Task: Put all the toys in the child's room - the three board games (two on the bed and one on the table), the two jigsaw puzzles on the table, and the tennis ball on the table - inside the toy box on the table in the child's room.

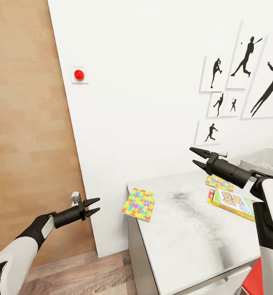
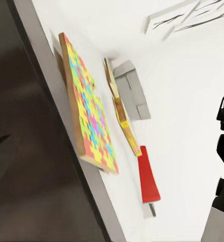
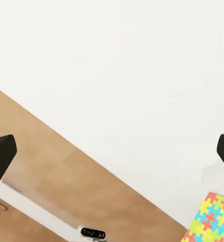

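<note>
As we face the counter: both of our arms hang in the air, nothing held.
Left pincer (image 1: 94,207): tips widely parted, empty, off the counter's (image 1: 185,241) near corner and lower than the top.
Right pincer (image 1: 197,157): parted about as wide, empty, above the counter's back part.
First jigsaw puzzle (image 1: 138,204): lies ahead of the left pincer, toward the right pincer's side, overhanging the counter's corner edge; the left arm is nearer to it.
Second jigsaw puzzle (image 1: 219,183): just below and behind the right pincer, its edge under the Skip-Bo box (image 1: 233,203).
Skip-Bo box: long axis running away from the right pincer toward its own arm.
Toy box (image 1: 267,160): grey bin beyond the right arm, against the wall.
Legible writing: "SKIP-BO" on the game lid, we judge; the small print is too blurred.
</note>
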You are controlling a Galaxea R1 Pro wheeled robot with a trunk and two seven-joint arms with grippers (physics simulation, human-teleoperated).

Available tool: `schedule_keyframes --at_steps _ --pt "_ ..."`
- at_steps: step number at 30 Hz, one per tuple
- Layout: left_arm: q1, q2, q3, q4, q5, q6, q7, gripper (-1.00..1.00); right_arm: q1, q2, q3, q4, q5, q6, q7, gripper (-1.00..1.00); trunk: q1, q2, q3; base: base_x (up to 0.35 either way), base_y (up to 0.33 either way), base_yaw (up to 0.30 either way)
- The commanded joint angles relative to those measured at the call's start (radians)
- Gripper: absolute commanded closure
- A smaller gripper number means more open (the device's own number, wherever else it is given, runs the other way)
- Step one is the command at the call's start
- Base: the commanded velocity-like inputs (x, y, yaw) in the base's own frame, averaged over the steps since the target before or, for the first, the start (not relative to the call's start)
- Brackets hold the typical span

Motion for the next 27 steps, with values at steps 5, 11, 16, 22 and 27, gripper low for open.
schedule_keyframes --at_steps 5,11,16,22,27 --pt "0.0 0.001 0.005 0.0 0.002 0.01 -0.002 -1.0 -0.001 0.001 0.0 0.0 -0.005 0.004 -0.005 -1.0 0.0 0.0 0.004 0.103 0.167 -0.224" --pt "0.001 -0.003 0.017 0.0 0.002 0.011 0.0 -1.0 0.0 0.002 0.001 0.0 -0.004 0.004 -0.005 -1.0 0.0 0.0 0.011 0.012 0.046 -0.227" --pt "0.001 -0.004 0.035 0.0 0.002 0.012 0.007 -1.0 0.0 0.002 0.001 0.0 -0.003 0.004 -0.005 -1.0 0.004 -0.007 0.01 0.002 0.006 -0.116" --pt "0.001 -0.004 0.04 0.0 0.003 0.012 0.026 -1.0 0.0 0.002 0.002 0.0 -0.003 0.004 -0.005 -1.0 0.027 -0.049 -0.008 0.0 0.001 -0.016" --pt "0.001 -0.005 0.041 0.001 0.003 0.013 0.029 -1.0 0.0 0.002 0.002 0.0 -0.003 0.004 -0.005 -1.0 0.031 -0.056 -0.011 0.0 0.0 -0.001"
